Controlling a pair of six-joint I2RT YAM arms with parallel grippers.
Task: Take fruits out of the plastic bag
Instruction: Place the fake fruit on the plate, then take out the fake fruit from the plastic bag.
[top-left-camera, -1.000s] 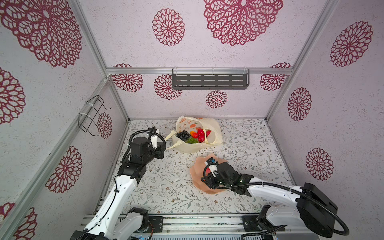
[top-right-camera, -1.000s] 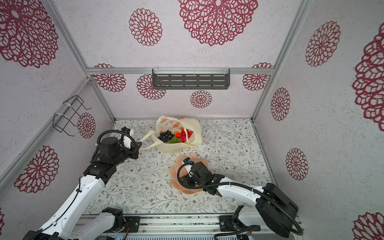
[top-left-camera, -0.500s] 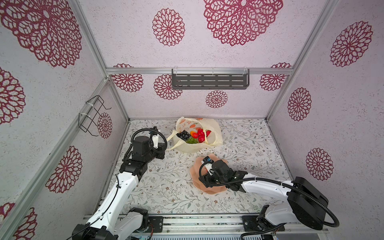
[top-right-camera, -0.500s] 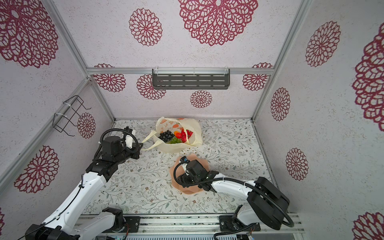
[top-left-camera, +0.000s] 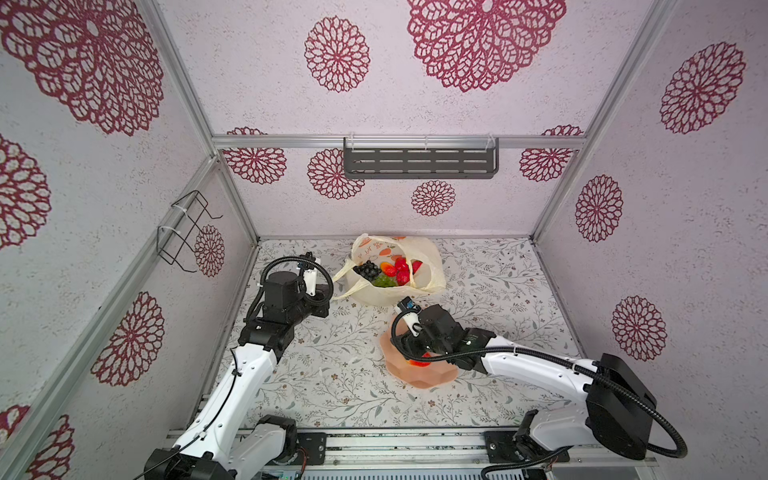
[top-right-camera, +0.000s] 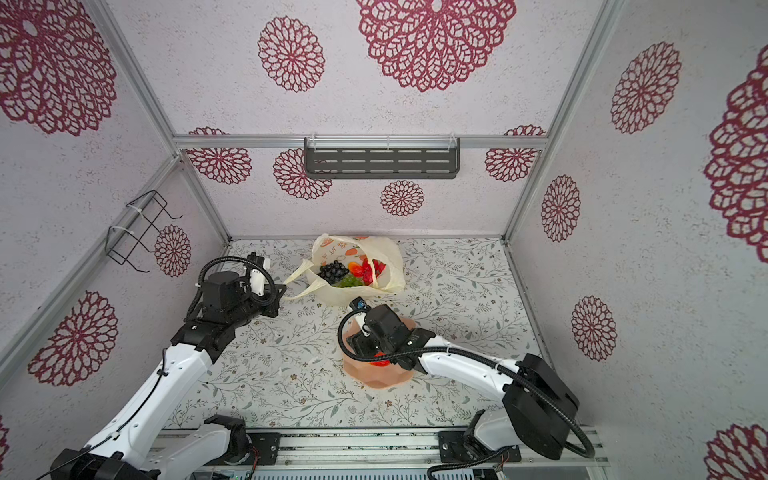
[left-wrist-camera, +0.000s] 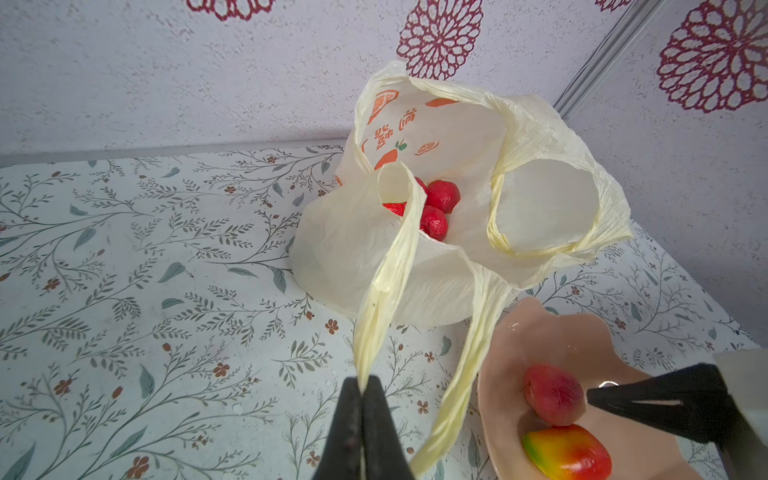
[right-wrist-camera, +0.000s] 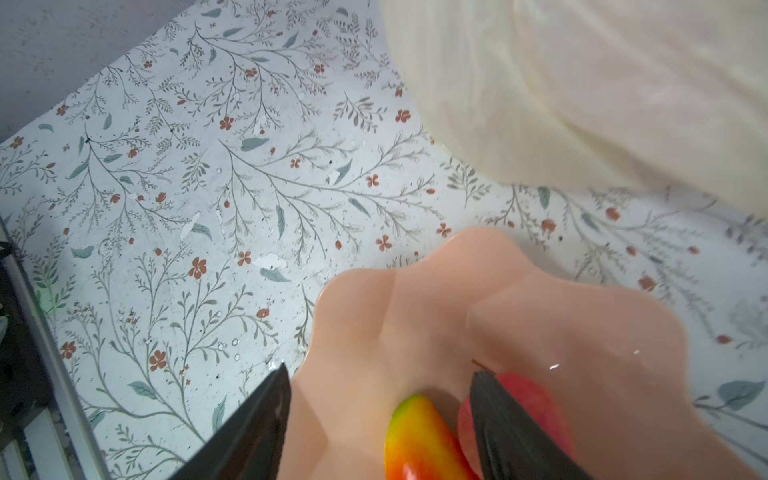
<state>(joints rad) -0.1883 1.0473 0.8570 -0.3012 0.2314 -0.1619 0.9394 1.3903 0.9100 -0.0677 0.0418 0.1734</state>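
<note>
Left tool (left-wrist-camera: 361, 386) clamps a handle (left-wrist-camera: 390, 270) of the plastic bag (left-wrist-camera: 540, 137); right tool (right-wrist-camera: 380, 370) gapes empty over a mango (right-wrist-camera: 415, 436) in the pink bowl (right-wrist-camera: 415, 307). Next: fetch the remaining fruits (top-left-camera: 401, 266) from the bag, near the bench (top-left-camera: 332, 374)'s far edge.

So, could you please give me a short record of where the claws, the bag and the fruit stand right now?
left claw: shut on the bag handle
right claw: open, above the bowl
bag: on the table, mouth open
fruit in bag: dark grapes, green grapes, red fruits
fruit in bowl: one pink-red fruit, one mango
task: not finished, fruit remains in the bag
</note>
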